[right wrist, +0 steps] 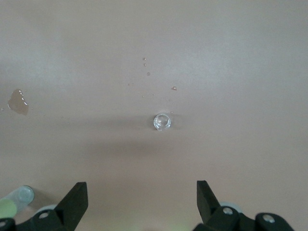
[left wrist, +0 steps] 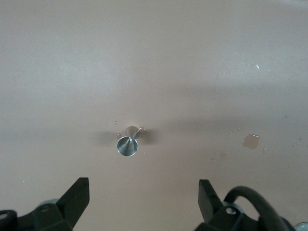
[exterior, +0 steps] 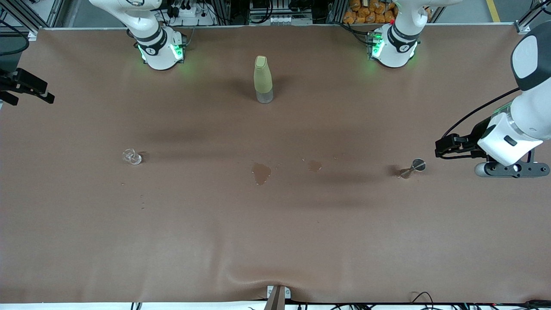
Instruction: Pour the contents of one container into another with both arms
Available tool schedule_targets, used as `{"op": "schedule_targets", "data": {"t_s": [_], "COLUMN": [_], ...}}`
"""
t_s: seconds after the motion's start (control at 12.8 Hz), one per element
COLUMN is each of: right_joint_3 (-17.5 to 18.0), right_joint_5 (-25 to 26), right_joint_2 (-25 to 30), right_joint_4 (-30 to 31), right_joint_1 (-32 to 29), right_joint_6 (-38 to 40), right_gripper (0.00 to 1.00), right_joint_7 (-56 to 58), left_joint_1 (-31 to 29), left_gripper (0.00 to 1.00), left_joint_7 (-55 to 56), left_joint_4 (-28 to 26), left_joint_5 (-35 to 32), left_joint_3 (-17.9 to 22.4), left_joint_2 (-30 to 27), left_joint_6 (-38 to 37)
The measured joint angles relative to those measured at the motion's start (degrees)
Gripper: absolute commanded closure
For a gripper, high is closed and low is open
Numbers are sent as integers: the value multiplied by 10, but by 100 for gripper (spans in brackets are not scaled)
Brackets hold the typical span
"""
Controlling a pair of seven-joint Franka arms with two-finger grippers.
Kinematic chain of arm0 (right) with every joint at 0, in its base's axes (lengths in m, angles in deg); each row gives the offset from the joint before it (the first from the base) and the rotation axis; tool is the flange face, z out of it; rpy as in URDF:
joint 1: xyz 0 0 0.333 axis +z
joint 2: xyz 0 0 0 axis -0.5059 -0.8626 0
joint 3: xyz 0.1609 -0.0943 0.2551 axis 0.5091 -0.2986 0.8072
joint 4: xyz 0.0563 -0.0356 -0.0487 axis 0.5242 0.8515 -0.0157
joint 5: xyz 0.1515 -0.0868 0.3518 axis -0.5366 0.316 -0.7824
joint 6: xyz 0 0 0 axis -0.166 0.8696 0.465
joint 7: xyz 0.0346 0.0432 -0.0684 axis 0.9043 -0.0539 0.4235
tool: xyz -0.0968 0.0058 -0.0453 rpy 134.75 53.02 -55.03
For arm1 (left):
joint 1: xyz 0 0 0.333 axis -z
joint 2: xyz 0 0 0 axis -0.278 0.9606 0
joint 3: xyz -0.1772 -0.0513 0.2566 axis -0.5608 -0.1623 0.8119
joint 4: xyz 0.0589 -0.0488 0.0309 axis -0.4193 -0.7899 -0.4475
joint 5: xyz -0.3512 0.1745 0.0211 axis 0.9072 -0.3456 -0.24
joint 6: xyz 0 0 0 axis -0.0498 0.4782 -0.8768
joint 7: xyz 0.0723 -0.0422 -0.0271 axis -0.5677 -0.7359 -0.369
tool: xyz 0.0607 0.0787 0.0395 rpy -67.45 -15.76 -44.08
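A small metal measuring cup (exterior: 413, 168) (left wrist: 128, 143) stands on the brown table toward the left arm's end. A small clear glass (exterior: 131, 156) (right wrist: 162, 121) stands toward the right arm's end. An olive-green bottle (exterior: 263, 79) (right wrist: 14, 201) with a clear base stands upright between the two arm bases. My left gripper (exterior: 438, 148) (left wrist: 143, 185) hangs open and empty over the table's end, apart from the metal cup. My right gripper (exterior: 48, 92) (right wrist: 142, 187) hangs open and empty over the other end of the table, well apart from the glass.
Two wet patches (exterior: 261, 173) (exterior: 314, 165) lie on the table cover between the glass and the metal cup, nearer to the front camera than the bottle. Small droplets (right wrist: 147, 73) dot the cover close to the glass.
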Motion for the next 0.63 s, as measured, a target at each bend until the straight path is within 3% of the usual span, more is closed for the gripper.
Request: {"op": "schedule_targets", "data": {"t_s": [0.63], "right_joint_3": [0], "right_joint_5": [16], "right_joint_2": [-5], "right_joint_4": [0], "right_joint_1": [1], "right_joint_6": [7], "right_gripper": [0], "right_joint_7": [-3], "left_joint_1": [0], "left_gripper": [0], "left_joint_7": [0], "left_joint_4": [0], "left_joint_5": [0], "left_joint_3": [0], "left_joint_2": [0], "left_joint_6": [0]}}
